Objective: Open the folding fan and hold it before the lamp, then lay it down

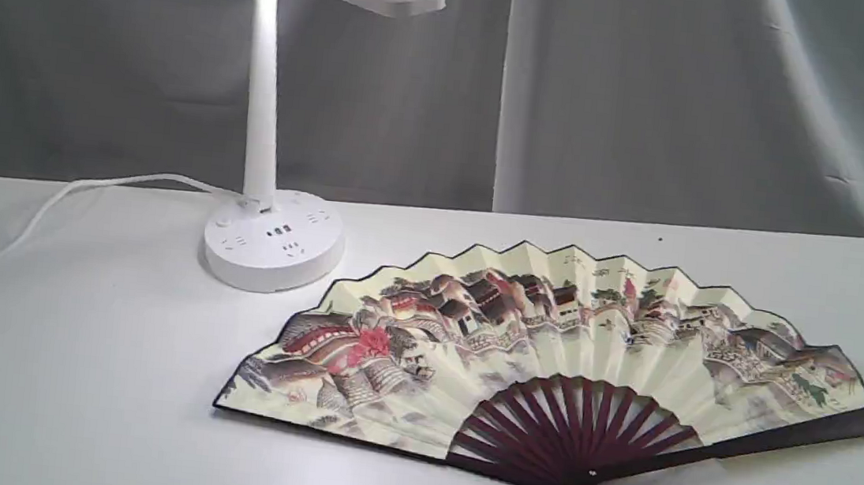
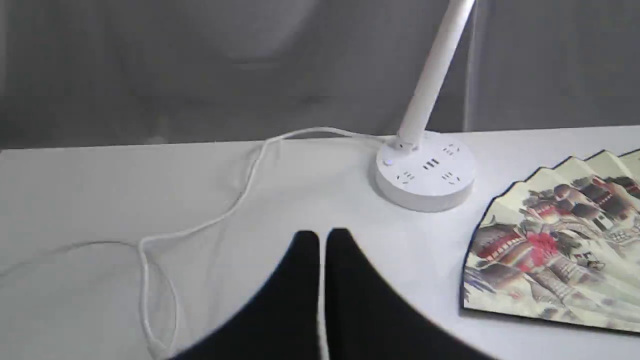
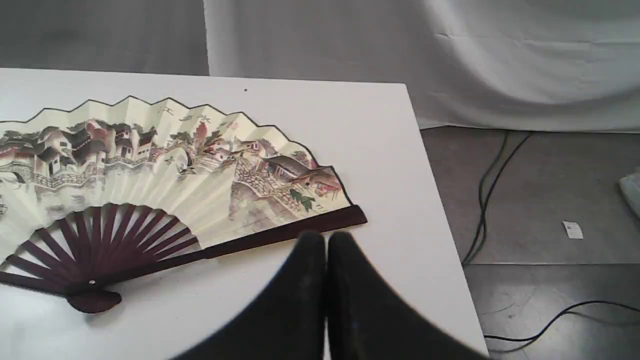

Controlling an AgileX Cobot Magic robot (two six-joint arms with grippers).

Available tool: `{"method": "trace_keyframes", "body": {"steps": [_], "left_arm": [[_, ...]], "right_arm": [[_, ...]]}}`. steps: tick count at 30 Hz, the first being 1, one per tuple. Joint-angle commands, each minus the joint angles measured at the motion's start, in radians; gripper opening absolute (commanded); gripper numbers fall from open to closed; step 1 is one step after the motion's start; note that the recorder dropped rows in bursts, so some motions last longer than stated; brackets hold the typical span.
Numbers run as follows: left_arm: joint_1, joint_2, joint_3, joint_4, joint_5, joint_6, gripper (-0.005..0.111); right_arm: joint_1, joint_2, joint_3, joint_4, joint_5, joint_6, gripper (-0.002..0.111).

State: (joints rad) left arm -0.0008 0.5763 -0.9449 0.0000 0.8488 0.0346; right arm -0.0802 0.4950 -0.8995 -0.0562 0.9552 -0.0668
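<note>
Fan (image 1: 549, 341) lies spread flat on table (image 1: 71, 366), near lamp (image 1: 263, 139) base. Left gripper (image 2: 322, 236) and right gripper (image 3: 326, 238) both clenched, empty. We judge lay-down probably done; next calls only for keeping clear.

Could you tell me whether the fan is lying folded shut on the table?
No, the fan lies spread fully open on the table.

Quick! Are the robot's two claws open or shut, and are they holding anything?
Left gripper: shut, holding nothing.
Right gripper: shut, holding nothing.
</note>
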Motion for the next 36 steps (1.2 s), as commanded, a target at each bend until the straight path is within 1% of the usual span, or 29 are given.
{"method": "trace_keyframes", "body": {"steps": [1, 7, 9, 15, 17, 20, 22, 25, 28, 30, 34, 36], "left_arm": [[0.001, -0.025, -0.003, -0.016, -0.012, -0.018, 0.0], [0.001, -0.085, 0.0, -0.02, -0.018, -0.035, 0.0], [0.001, -0.114, 0.007, -0.02, -0.025, -0.035, 0.0], [0.001, -0.229, 0.077, -0.016, -0.051, -0.035, 0.0], [0.001, -0.264, 0.102, -0.016, -0.053, -0.035, 0.0], [0.001, -0.33, 0.153, -0.016, -0.1, -0.035, 0.0], [0.001, -0.375, 0.2, -0.016, -0.164, -0.035, 0.0], [0.001, -0.456, 0.282, -0.016, -0.243, -0.035, 0.0], [0.001, -0.52, 0.344, -0.016, -0.262, -0.035, 0.0], [0.001, -0.559, 0.38, -0.016, -0.279, -0.035, 0.0], [0.002, -0.576, 0.438, -0.013, -0.303, -0.087, 0.0], [0.002, -0.576, 0.455, -0.013, -0.303, -0.085, 0.0]], "right_arm": [[0.001, -0.046, 0.007, -0.014, 0.037, -0.014, 0.0], [0.003, -0.104, 0.007, -0.023, 0.057, -0.014, 0.0], [0.017, -0.12, 0.007, -0.029, 0.057, -0.014, 0.0], [0.085, -0.197, 0.007, -0.037, 0.052, -0.012, 0.0], [0.094, -0.224, 0.007, -0.037, 0.052, -0.01, 0.0], [0.094, -0.258, 0.007, -0.049, 0.052, -0.008, 0.0], [0.094, -0.277, 0.012, -0.057, 0.052, -0.008, 0.0], [0.094, -0.315, 0.043, -0.063, 0.052, -0.006, 0.0], [0.094, -0.359, 0.094, -0.063, 0.036, 0.0, 0.0], [0.094, -0.401, 0.141, -0.067, -0.008, 0.012, 0.0], [0.094, -0.471, 0.221, -0.07, -0.077, 0.054, 0.0], [0.094, -0.495, 0.264, -0.07, -0.105, 0.06, 0.0]]}}
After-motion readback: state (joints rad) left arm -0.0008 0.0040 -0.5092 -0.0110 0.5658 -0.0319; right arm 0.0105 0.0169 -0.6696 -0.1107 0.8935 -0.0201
